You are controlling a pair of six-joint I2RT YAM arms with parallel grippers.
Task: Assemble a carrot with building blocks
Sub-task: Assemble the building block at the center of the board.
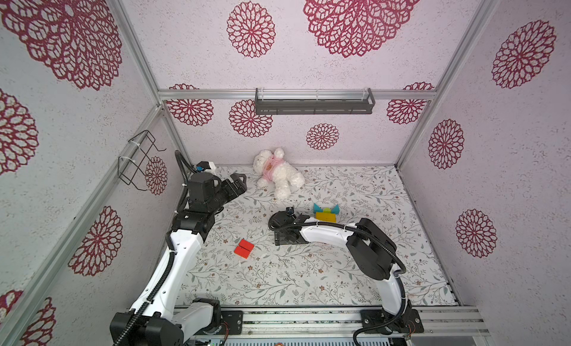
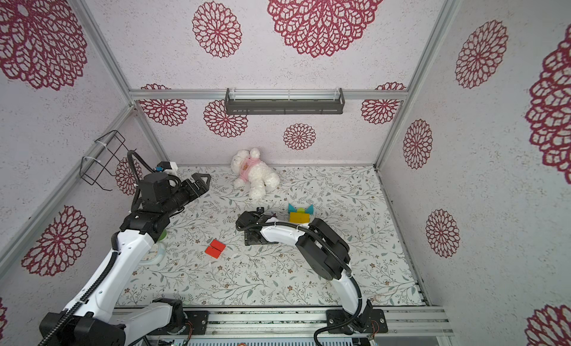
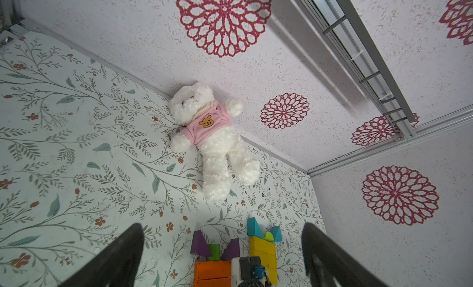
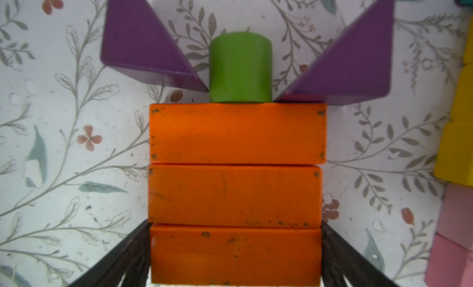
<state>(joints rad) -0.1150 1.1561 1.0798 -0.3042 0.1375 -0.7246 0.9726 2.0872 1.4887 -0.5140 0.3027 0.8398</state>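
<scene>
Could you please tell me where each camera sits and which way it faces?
Top views: high in front, looking down on the table; both arms show.
Left wrist: raised, facing the plush bear and back wall; the left gripper shows, open.
Right wrist: low over the orange bars; the right gripper straddles the nearest.
Shared: both wrist views show purple triangles.

bars (image 4: pixel 235 134) orange | triangles (image 4: pixel 138 42) purple | cylinder (image 4: pixel 240 68) green | mat (image 4: pixel 64 157) floral
</scene>
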